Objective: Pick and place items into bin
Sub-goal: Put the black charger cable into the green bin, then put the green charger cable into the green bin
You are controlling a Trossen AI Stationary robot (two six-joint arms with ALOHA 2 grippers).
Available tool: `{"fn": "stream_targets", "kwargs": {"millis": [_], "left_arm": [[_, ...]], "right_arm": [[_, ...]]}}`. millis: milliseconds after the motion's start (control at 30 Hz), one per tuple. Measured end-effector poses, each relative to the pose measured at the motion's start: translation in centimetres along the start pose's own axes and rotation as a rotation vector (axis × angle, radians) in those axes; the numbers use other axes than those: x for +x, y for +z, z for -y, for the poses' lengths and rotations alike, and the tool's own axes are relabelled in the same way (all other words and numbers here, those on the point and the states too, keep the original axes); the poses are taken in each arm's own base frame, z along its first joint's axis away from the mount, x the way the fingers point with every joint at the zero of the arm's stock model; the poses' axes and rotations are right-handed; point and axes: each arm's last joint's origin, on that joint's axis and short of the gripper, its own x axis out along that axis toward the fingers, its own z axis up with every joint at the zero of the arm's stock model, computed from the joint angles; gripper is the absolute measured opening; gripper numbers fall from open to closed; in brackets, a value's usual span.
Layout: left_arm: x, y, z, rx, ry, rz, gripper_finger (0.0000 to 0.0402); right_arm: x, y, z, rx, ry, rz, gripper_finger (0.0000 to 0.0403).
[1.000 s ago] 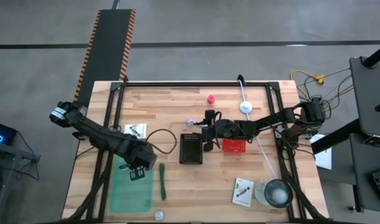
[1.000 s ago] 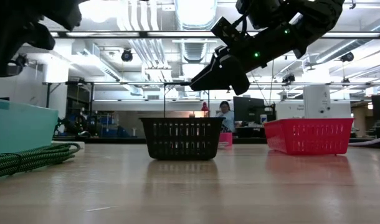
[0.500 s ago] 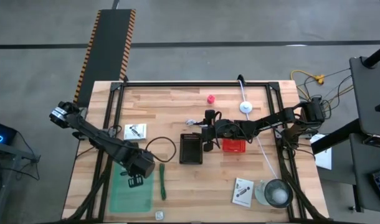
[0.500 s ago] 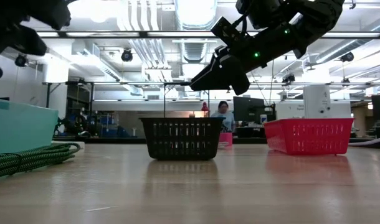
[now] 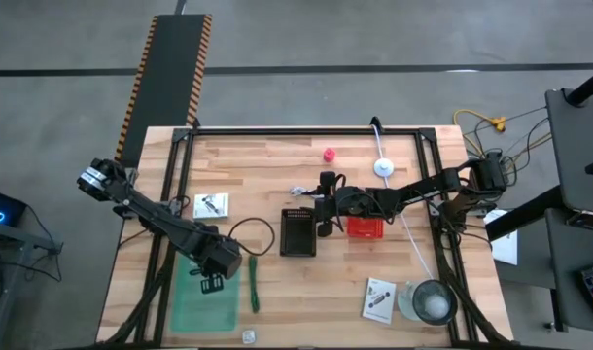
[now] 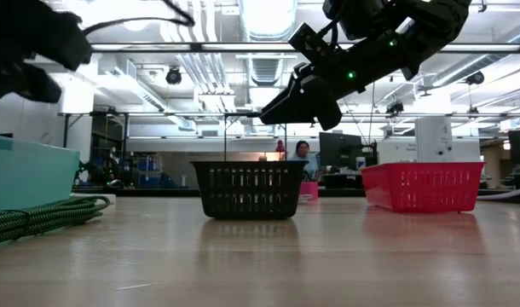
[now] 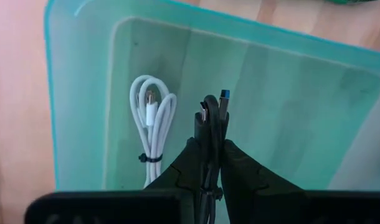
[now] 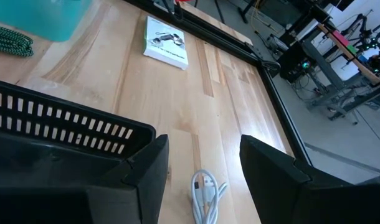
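My left gripper (image 5: 211,283) points down over the teal bin (image 5: 185,311) near the table's front left, shut on the thin black cable (image 5: 254,233). A coiled white cable (image 7: 151,121) lies on the bin's floor. The green strip (image 5: 253,284) lies on the table just right of the bin. My right gripper (image 5: 323,224) hangs open and still between the black basket (image 5: 297,231) and the red basket (image 5: 366,227). Another small white cable (image 8: 205,193) lies on the table below it. A white printed card (image 5: 211,205) and the red knob (image 5: 329,154) lie farther back. My left gripper pinches the black cable just behind its plug ends (image 7: 210,124) between its two fingers, from above, pointing down. The plugs, one blue-tipped (image 7: 224,96), stick out past the fingertips, clear of the bin floor. The remaining cable is tied in a short bundle.
A second card (image 5: 378,299) and a round clear lidded container (image 5: 433,301) sit at the front right. A white disc on a cord (image 5: 383,167) lies at the back. A small metal piece (image 5: 248,336) sits at the front edge. A person stands in the room beyond.
My left gripper has sunk toward the teal bin and drifted toward the table's near edge, staying shut on the black cable.
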Motion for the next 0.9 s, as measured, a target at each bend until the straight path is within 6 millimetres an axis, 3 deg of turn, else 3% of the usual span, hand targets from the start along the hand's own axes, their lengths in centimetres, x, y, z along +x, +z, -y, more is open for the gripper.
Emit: {"fn": "stream_targets", "kwargs": {"millis": [167,900], "left_arm": [[0.7,-0.2,-0.3,-0.004,0.006,-0.016,0.0007],[1.7,-0.3,-0.6,-0.006,-0.006,-0.004,0.0015]], "right_arm": [[0.0,0.0,0.0,0.0,0.0,0.0,0.0185],[0.0,0.0,0.0,-0.003,0.0,0.0,0.0185]]}}
